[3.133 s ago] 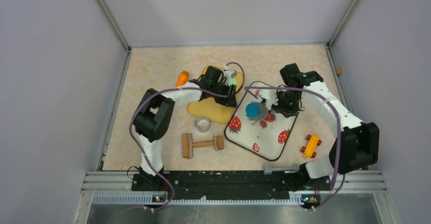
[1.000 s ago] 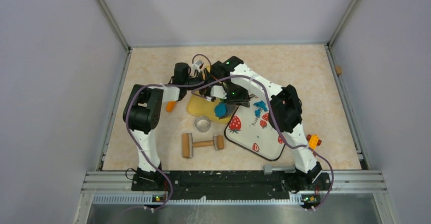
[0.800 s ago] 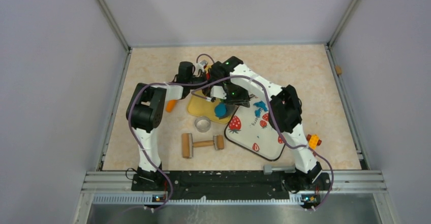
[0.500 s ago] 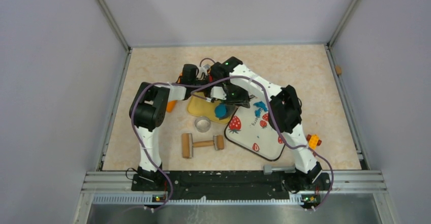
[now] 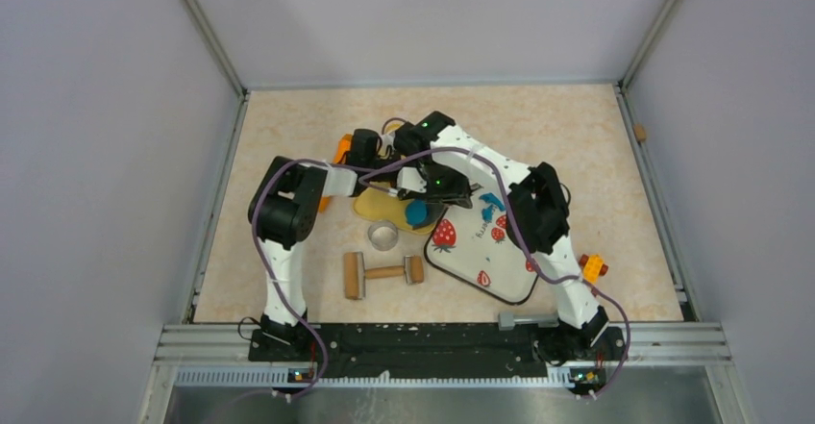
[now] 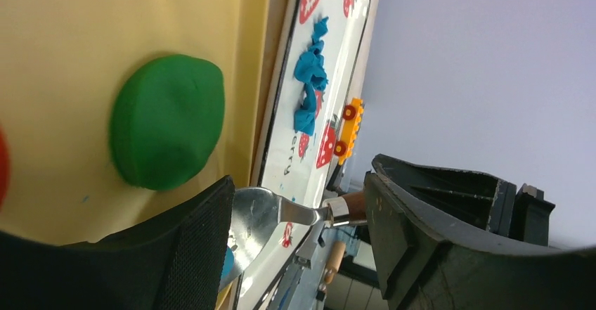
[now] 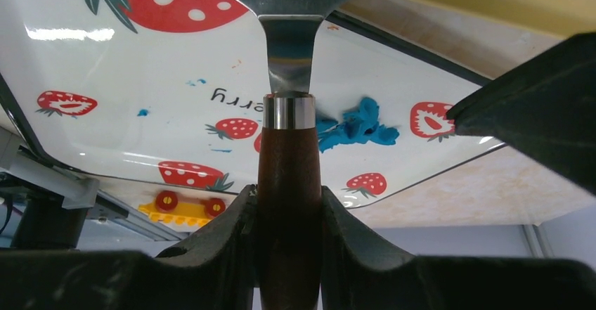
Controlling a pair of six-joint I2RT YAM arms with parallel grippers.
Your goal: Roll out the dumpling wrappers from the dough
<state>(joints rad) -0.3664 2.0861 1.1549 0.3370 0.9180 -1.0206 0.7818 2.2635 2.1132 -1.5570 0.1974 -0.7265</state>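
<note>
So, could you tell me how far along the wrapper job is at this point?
Done: one round blue wrapper lies at the edge of the yellow mat, near the green disc. In hand: the right gripper grips the spatula, blade at that wrapper; the left gripper is open. Left: ragged dough scraps lie on the strawberry tray, unrolled; the rolling pin rests on the table.
</note>
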